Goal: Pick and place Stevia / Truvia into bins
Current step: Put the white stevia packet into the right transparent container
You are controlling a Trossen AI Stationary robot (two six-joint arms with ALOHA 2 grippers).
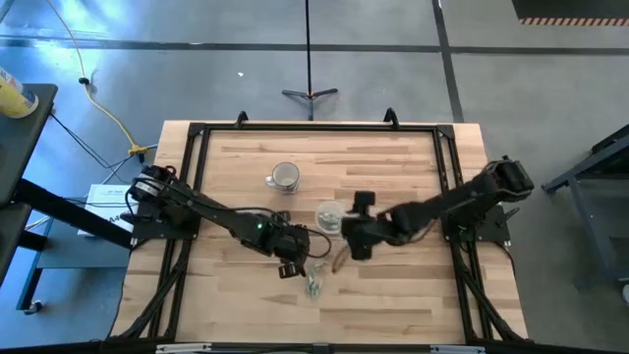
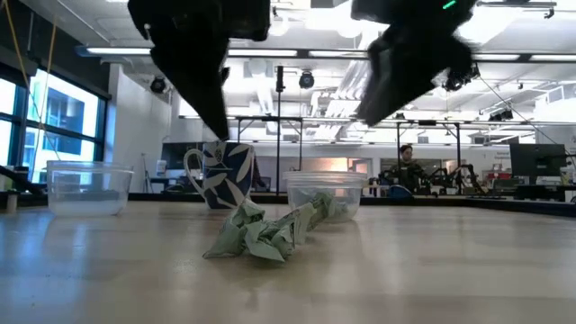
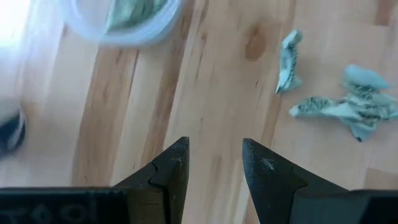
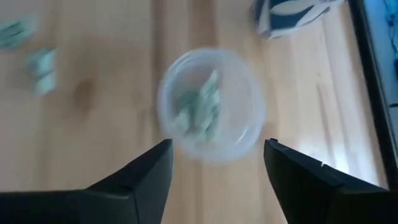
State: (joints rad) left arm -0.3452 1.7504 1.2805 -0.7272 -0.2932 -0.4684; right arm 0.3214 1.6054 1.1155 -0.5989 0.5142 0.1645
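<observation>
Several crumpled pale green sachets (image 1: 314,285) lie in a loose heap on the wooden table (image 2: 265,234); the left wrist view shows them as a cluster (image 3: 351,106) with one sachet apart (image 3: 287,62). A round see-through tub (image 1: 329,216) (image 4: 211,102) stands on the table with sachets inside it. My left gripper (image 1: 292,264) (image 3: 214,146) hangs open above bare wood, between the heap and the tub. My right gripper (image 1: 352,236) (image 4: 217,146) hangs open just beside and above the round tub. A second clear tub (image 2: 85,186) shows only in the low view.
A mug with a blue leaf pattern (image 1: 283,177) (image 2: 220,175) stands behind the round tub, toward the far edge. A black frame (image 1: 197,138) runs around the tabletop. Bare wood lies toward the near edge and both sides. A person (image 2: 407,166) sits far off in the room.
</observation>
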